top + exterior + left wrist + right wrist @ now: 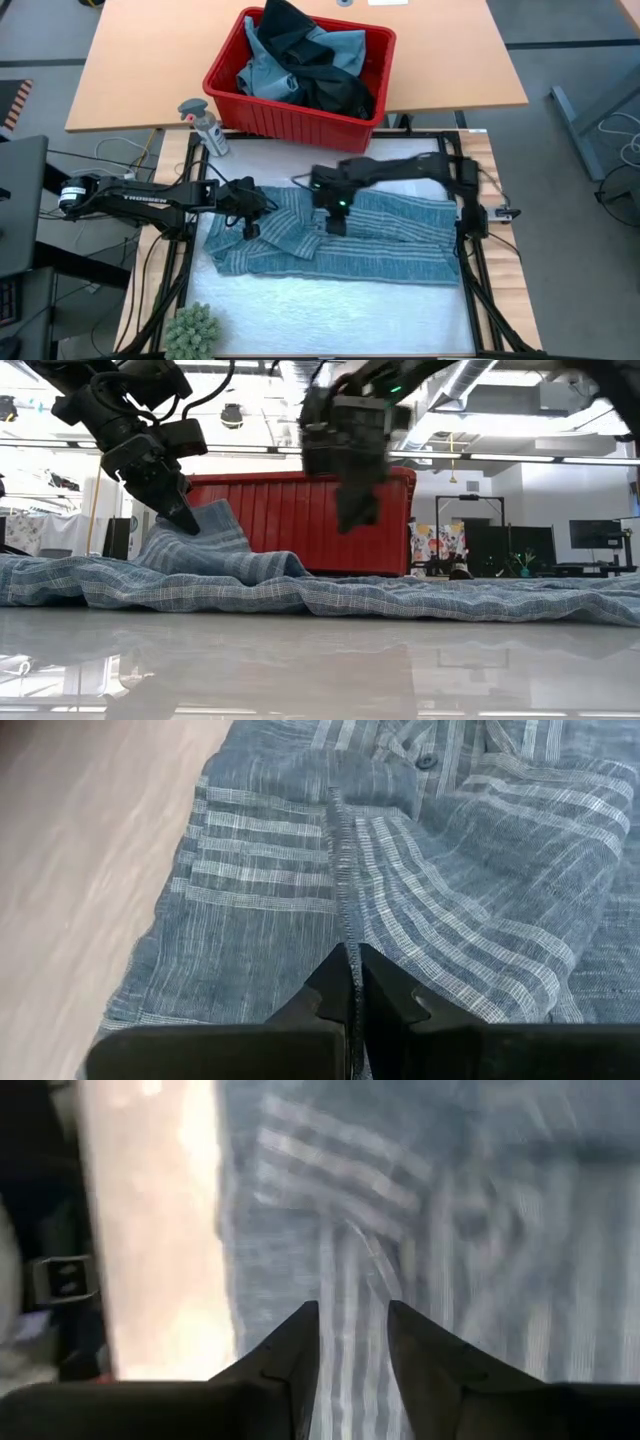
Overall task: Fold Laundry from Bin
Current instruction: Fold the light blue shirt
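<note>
A grey-blue striped shirt [340, 235] lies spread across the white table top, its left part drawn up into a ridge [205, 535]. My left gripper [248, 218] is shut on that raised part. My right gripper [335, 215] hangs open above the shirt's middle, clear of the cloth in the low view [355, 515]. The red bin [225, 95] stands on the wooden table beyond, with dark and light blue laundry [300, 60] piled inside it. My left gripper pinches a stitched edge of the shirt [343, 935] between its two fingers. It comes slanting down from the table's left side, and the seam runs on away from the fingertips. That part is lifted off the table [200, 520], and the rest of the shirt lies flat.
A spray bottle [205, 125] stands at the far left corner, near the bin. A green spiky ball [192, 333] sits at the near left corner. Black frame rails [470, 250] run along the table's right side. White table top [330, 310] shows near the shirt's front edge.
</note>
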Motion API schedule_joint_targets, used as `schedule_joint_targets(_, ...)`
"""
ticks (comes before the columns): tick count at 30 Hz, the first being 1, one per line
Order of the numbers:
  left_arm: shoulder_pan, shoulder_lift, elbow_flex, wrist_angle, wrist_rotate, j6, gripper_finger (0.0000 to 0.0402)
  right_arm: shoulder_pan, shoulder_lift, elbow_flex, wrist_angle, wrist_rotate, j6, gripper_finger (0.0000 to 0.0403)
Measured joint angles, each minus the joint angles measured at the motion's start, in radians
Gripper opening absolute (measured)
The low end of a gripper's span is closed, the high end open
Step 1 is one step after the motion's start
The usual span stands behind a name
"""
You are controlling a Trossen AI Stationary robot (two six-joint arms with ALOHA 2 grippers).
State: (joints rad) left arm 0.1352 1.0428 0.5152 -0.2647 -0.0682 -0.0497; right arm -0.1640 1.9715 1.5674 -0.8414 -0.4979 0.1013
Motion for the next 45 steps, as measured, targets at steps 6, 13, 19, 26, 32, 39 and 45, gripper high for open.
schedule_joint_targets(6, 0.000, 0.000, 0.000, 0.001, 0.000, -0.033, 0.0000, 0.044, -0.327, -0.449, 0.697, 0.299, 0.591, 0.0139)
schedule_joint_targets(13, 0.000, 0.000, 0.000, 0.004, 0.000, -0.072, 0.0000, 0.204, -0.375, -0.688, 1.004, 0.661, 0.990, 0.0131)
schedule_joint_targets(19, 0.000, 0.000, 0.000, 0.011, 0.000, -0.083, 0.0000, 0.339, -0.377, -0.698, 0.985, 0.895, 1.168, 0.0122)
schedule_joint_targets(26, 0.000, 0.000, 0.000, 0.009, -0.034, -0.089, 0.0000, 0.402, -0.253, -0.698, 1.080, 0.766, 1.291, 0.0146)
schedule_joint_targets(32, 0.000, 0.000, 0.000, 0.008, -0.038, -0.125, 0.0000, 0.407, -0.147, -0.698, 1.256, 0.696, 1.344, 0.0216)
schedule_joint_targets(39, 0.000, 0.000, 0.000, 0.010, -0.045, -0.115, 0.0000, 0.401, -0.104, -0.674, 1.250, 0.706, 1.493, 0.0244)
schedule_joint_targets(45, 0.000, 0.000, 0.000, 0.018, -0.046, -0.088, 0.0000, 0.369, -0.101, -0.604, 1.226, 0.766, 1.494, 0.0244)
